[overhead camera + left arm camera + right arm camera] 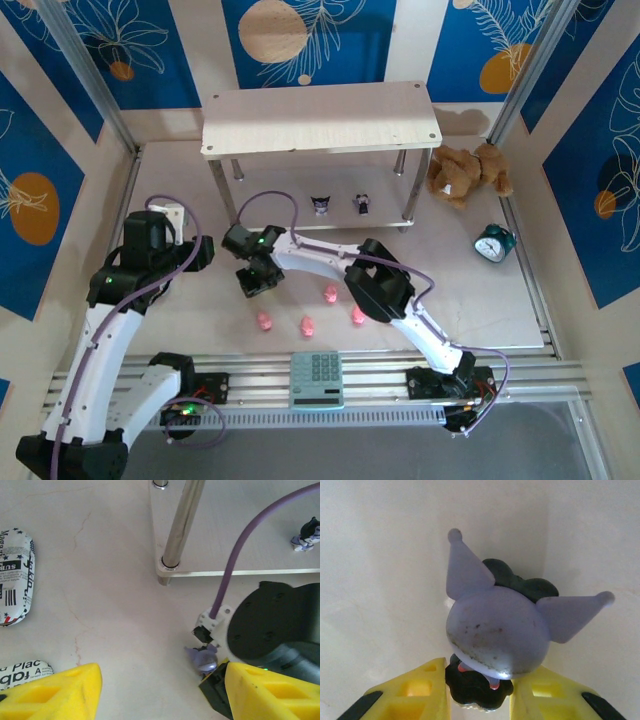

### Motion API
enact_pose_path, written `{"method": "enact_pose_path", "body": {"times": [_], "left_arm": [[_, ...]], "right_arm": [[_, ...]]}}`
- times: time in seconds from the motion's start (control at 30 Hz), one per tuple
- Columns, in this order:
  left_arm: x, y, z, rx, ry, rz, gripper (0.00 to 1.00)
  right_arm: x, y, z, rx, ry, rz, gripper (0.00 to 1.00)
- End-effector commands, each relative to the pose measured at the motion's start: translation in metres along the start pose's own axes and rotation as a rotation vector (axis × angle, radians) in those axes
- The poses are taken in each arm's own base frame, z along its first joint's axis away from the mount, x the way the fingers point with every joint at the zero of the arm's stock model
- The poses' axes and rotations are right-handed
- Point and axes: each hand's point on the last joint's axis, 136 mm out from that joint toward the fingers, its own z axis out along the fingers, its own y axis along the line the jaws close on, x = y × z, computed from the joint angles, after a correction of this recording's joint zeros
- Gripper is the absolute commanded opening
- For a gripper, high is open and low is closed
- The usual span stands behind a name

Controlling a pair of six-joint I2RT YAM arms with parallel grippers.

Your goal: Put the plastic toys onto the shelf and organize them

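Observation:
A purple-headed figurine [495, 630] with a dark body stands on the table between my right gripper's [479, 690] yellow fingers [415, 695], which press against its dark base from both sides. From above, this gripper [258, 278] sits left of centre, in front of the shelf [320, 120]. Two dark figurines [320, 204] [362, 204] stand on the shelf's lower level. Several pink pigs [307, 326] lie on the table nearer the arms. My left gripper [160, 680] hangs open and empty just left of the held figurine [204, 659].
A brown plush bear [468, 172] and a green alarm clock [493, 243] lie right of the shelf. A calculator [317, 378] rests on the front rail. Printed pouches [15, 575] lie left of my left gripper. A shelf leg [180, 525] stands close ahead.

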Motion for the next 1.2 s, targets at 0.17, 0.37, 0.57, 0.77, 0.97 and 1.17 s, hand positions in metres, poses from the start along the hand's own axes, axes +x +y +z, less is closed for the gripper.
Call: {"method": "enact_pose_path", "body": {"times": [0.17,0.37,0.57,0.77,0.97,1.17], "left_arm": [[-0.015,-0.035,-0.005,0.216,-0.043,0.070,0.68],[-0.035,-0.080,-0.027,0.476,-0.105,0.132,0.68],[-0.072,-0.135,-0.064,0.856,-0.150,0.056,0.66],[-0.089,-0.164,-0.112,1.164,-0.225,0.080,0.66],[-0.071,-0.175,-0.148,1.352,-0.230,0.224,0.67],[-0.050,-0.177,-0.169,1.461,-0.214,0.349,0.71]], "right_arm": [[0.016,0.014,-0.128,-0.455,-0.093,-0.155,0.13],[0.045,0.027,-0.246,-0.890,-0.131,-0.224,0.14],[0.087,0.043,-0.318,-1.196,-0.111,-0.349,0.15],[0.114,0.057,-0.344,-1.356,-0.072,-0.454,0.16],[0.115,0.059,-0.358,-1.457,-0.016,-0.466,0.19],[0.110,0.064,-0.381,-1.612,0.025,-0.449,0.20]]}}
